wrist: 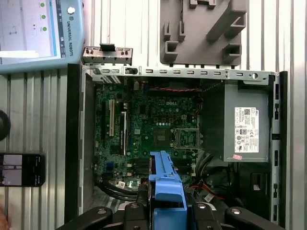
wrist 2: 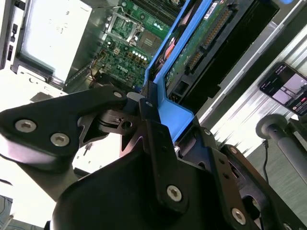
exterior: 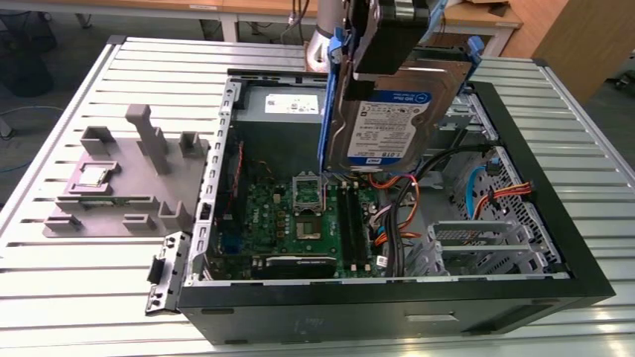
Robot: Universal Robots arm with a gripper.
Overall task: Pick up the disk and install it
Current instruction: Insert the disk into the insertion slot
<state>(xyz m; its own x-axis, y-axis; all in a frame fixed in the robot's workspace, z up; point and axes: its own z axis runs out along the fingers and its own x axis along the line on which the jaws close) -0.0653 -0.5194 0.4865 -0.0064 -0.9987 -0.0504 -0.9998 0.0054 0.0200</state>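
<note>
The disk (exterior: 387, 123) hangs upright above the open computer case (exterior: 555, 245), its white-and-blue label facing the camera and blue rails along its edges. My gripper (exterior: 382, 33) is shut on its upper end. In the second wrist view the black fingers (wrist 2: 153, 139) clamp the blue rail (wrist 2: 170, 108), with the disk's circuit-board underside (wrist 2: 201, 43) beyond. In the first wrist view the blue rail (wrist: 165, 184) sticks out between the fingers above the motherboard (wrist: 148, 129).
A grey fixture block (exterior: 124, 178) with a small silver chip (exterior: 92, 177) lies on the slatted table at the exterior view's left. Inside the case are the power-supply box (wrist: 247, 127), coloured cables (exterior: 486, 197) and a metal drive cage (exterior: 476, 242). A tablet (wrist: 33, 33) and phone (wrist: 21, 168) lie beside the case.
</note>
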